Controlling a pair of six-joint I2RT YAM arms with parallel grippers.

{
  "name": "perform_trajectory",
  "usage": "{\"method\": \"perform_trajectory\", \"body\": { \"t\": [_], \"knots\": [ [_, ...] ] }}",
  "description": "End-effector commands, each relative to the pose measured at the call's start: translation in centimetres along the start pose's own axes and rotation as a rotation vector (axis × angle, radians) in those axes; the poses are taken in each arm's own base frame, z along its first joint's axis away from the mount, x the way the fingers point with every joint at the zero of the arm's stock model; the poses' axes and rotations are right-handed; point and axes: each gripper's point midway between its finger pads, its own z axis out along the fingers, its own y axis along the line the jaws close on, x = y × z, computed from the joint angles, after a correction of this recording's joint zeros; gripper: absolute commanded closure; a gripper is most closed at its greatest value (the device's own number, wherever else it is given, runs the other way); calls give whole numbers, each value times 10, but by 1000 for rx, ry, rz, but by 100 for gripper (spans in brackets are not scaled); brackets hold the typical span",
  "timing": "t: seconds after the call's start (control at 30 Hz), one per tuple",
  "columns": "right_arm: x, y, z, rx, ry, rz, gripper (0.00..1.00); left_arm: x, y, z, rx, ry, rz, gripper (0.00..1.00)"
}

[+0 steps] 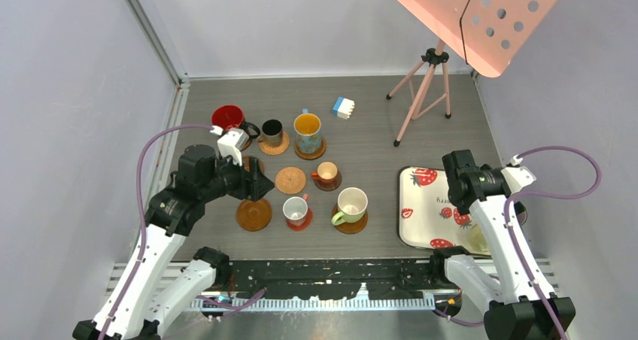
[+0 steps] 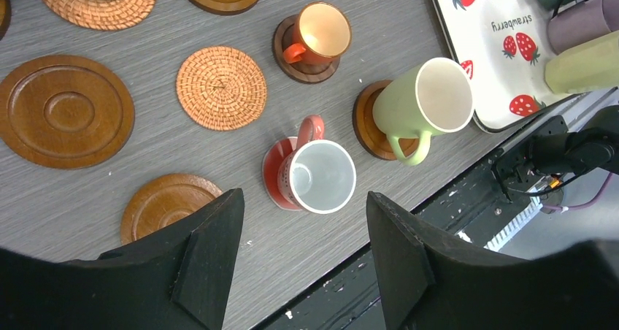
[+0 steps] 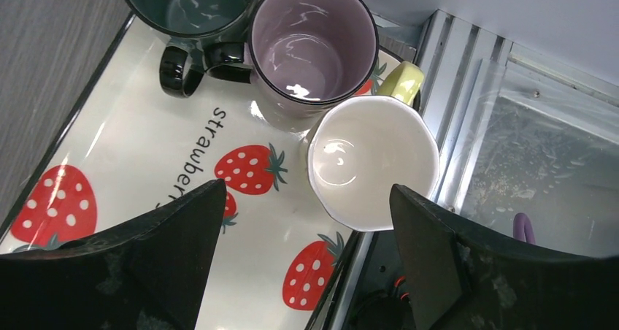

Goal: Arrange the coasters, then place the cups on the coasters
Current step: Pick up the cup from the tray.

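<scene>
Six cups stand on coasters on the table: a red-and-white cup (image 2: 317,175) on a red coaster (image 2: 270,171), a pale green cup (image 2: 427,100), a small orange cup (image 2: 317,32), a blue cup with yellow inside (image 1: 307,129), a black cup (image 1: 271,132) and a red-inside cup (image 1: 227,117). A woven coaster (image 2: 221,87) and two brown wooden coasters (image 2: 66,111) (image 2: 166,202) lie bare. My left gripper (image 2: 303,213) hangs open and holds nothing, above and to the left of the red-and-white cup. My right gripper (image 3: 306,191) is open above the tray, holding nothing. Below it are a dark green cup (image 3: 197,5), a purple cup (image 3: 310,41) and a white-inside cup (image 3: 374,158).
The strawberry tray (image 1: 421,204) lies at the right front, by the metal rail. A blue-and-white block (image 1: 344,107) sits at the back. A pink stand on a tripod (image 1: 425,84) rises at the back right. Walls close in both sides.
</scene>
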Motion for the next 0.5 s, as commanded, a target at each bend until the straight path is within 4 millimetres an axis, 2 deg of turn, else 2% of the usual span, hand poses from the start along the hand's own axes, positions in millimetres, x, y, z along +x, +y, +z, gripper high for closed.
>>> {"method": "perform_trajectory", "body": {
  "t": [0.0, 0.2, 0.47],
  "knots": [
    [3, 1, 8, 17, -1, 39, 11, -11, 1, -1, -9, -41, 27, 35],
    [20, -9, 22, 101, 69, 73, 11, -11, 3, 2, -16, -33, 22, 35],
    [33, -4, 32, 98, 113, 96, 16, -11, 5, 1, -30, -36, 22, 35]
  ]
}}
